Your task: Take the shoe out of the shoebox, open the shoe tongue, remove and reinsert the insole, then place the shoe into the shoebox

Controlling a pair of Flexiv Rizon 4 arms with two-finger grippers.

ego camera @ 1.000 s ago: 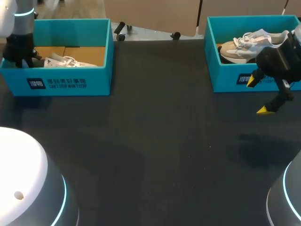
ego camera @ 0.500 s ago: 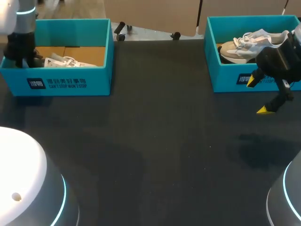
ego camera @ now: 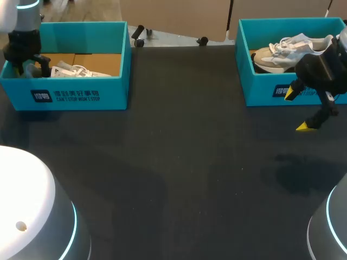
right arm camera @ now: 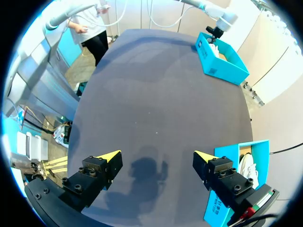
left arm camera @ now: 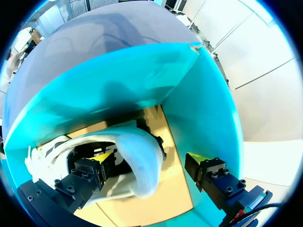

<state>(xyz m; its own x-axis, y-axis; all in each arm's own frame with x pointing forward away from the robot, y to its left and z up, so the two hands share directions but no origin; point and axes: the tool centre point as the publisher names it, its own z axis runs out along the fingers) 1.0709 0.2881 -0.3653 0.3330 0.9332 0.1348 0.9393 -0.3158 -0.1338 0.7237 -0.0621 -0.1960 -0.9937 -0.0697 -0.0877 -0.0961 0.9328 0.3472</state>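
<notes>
Lying in the left teal cardboard shoebox (ego camera: 81,95): a white mesh shoe (ego camera: 76,71), on the box's tan cardboard floor.
Left claw (left arm camera: 150,158): we have it down inside that box, released. One yellow tip sits in the shoe's mouth, and the other stands outside the heel, apart from it.
Right claw (ego camera: 297,110): released, fingers wide, hanging over the dark worktop (ego camera: 190,162) just in front of the right teal shoebox (ego camera: 260,92).
Right box: we see a beige-and-white laced shoe (ego camera: 276,54) inside.
</notes>
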